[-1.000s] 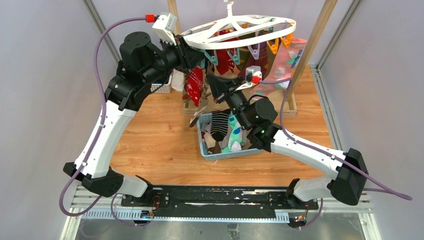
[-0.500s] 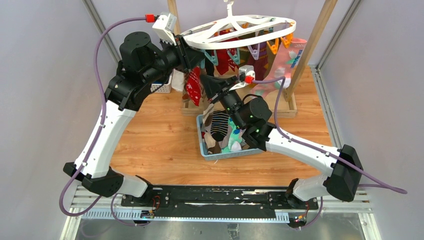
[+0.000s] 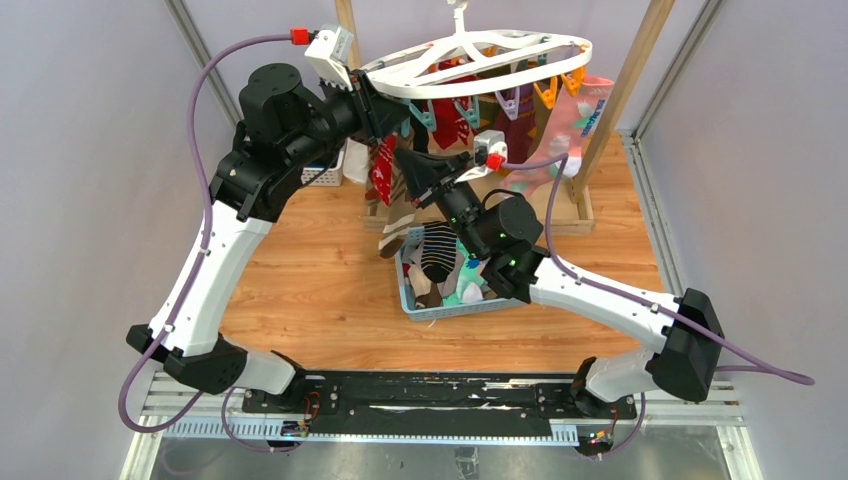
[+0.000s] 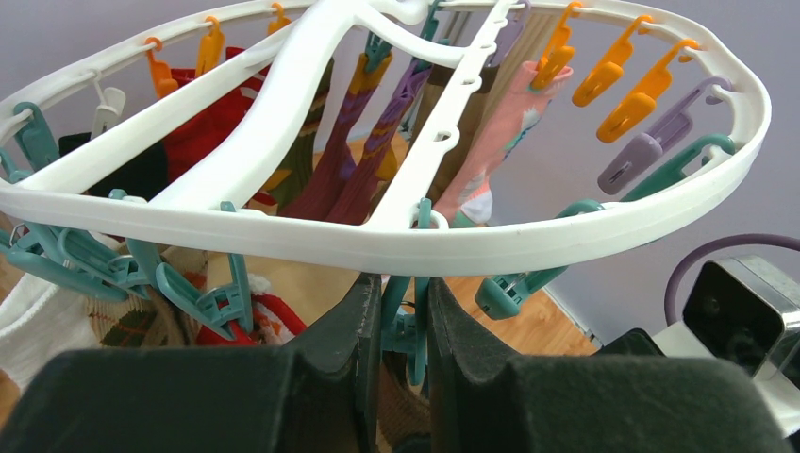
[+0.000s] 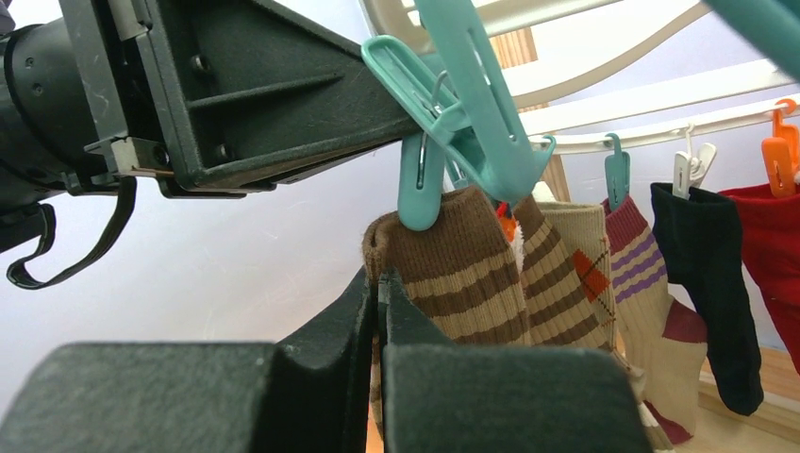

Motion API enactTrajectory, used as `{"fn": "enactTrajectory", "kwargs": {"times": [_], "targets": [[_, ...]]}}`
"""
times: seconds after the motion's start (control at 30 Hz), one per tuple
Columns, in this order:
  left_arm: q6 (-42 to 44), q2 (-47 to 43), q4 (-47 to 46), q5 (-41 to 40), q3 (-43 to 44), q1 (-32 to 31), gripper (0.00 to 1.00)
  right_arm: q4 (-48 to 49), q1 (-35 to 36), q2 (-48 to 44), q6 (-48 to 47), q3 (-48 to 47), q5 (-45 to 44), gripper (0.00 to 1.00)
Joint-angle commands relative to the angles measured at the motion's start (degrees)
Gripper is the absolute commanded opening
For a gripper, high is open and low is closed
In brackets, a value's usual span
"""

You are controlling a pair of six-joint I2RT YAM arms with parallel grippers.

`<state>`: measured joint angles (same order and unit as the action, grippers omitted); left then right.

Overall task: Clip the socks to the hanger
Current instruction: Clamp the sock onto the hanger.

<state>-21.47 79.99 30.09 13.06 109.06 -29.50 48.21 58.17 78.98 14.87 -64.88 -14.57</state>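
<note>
The white oval hanger (image 3: 560, 45) hangs at the back with orange and teal clips and several socks on it. My left gripper (image 3: 390, 112) reaches under its near rim (image 4: 566, 231) and is shut (image 4: 406, 293) on a teal clip (image 4: 408, 330). My right gripper (image 3: 405, 165) is shut (image 5: 379, 283) on the cuff edge of a brown striped sock (image 5: 462, 274). It holds the cuff up against the mouth of that teal clip (image 5: 453, 132). The sock's foot dangles below (image 3: 398, 238). More socks lie in the blue basket (image 3: 470, 305).
Argyle (image 5: 585, 264), purple-striped (image 5: 641, 283), black (image 5: 708, 274) and red (image 5: 774, 245) socks hang close by. Wooden frame posts (image 3: 625, 85) flank the hanger. A white basket (image 3: 325, 175) stands behind the left arm.
My right gripper has moved slightly to the left with the brown striped sock, closer to the clip held by my left gripper. The left arm has stayed still.
</note>
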Motion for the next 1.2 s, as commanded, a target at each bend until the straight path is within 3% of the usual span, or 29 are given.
{"fn": "enactTrajectory", "kwargs": {"times": [0.0,1.17], "targets": [[0.3,-1.0,5.9,-3.7,-0.7,0.7,0.01,2.8,1.3,0.7,-1.9,-1.7,-0.3,0.00],[0.6,-1.4,5.9,-4.0,-1.1,0.8,0.02,8.9,2.1,1.3,-14.6,-2.9,-3.3,0.00]]}}
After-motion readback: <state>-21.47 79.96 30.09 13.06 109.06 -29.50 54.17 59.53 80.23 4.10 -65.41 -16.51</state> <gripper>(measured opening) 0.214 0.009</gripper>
